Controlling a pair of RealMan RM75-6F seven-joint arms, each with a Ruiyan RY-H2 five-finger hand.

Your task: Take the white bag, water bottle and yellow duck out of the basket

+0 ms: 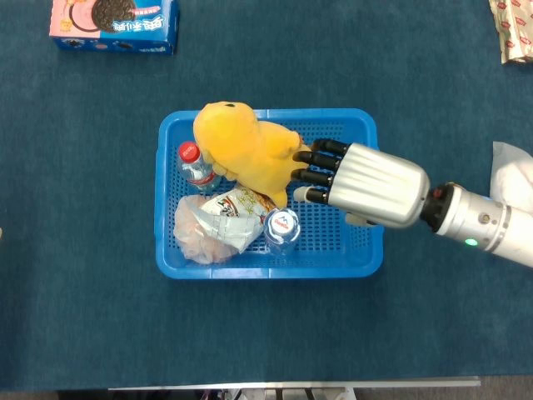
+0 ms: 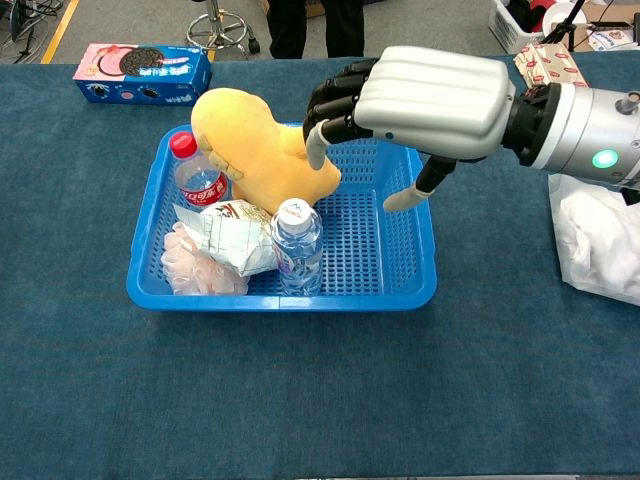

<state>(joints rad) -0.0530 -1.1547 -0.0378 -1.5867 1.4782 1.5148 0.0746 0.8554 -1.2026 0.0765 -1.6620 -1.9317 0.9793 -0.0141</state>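
Note:
The yellow duck (image 1: 246, 150) (image 2: 255, 145) lies in the back left of the blue basket (image 1: 354, 268) (image 2: 400, 298). A water bottle with a white cap (image 1: 282, 229) (image 2: 297, 245) stands upright at the basket's front. The white bag (image 1: 510, 171) (image 2: 600, 235) lies on the table, right of the basket. My right hand (image 1: 362, 183) (image 2: 420, 95) hovers over the basket's right half, fingers apart and curved, holding nothing. Its fingertips (image 1: 306, 172) reach the duck's right side; I cannot tell if they touch. My left hand is out of sight.
A red-capped bottle (image 1: 193, 162) (image 2: 197, 180), a printed snack bag (image 1: 235, 212) (image 2: 235, 235) and a pink mesh ball (image 1: 193, 239) (image 2: 195, 272) also fill the basket's left side. A cookie box (image 1: 112, 23) (image 2: 140, 72) sits at the far left, a patterned packet (image 1: 512, 29) (image 2: 550, 72) at the far right.

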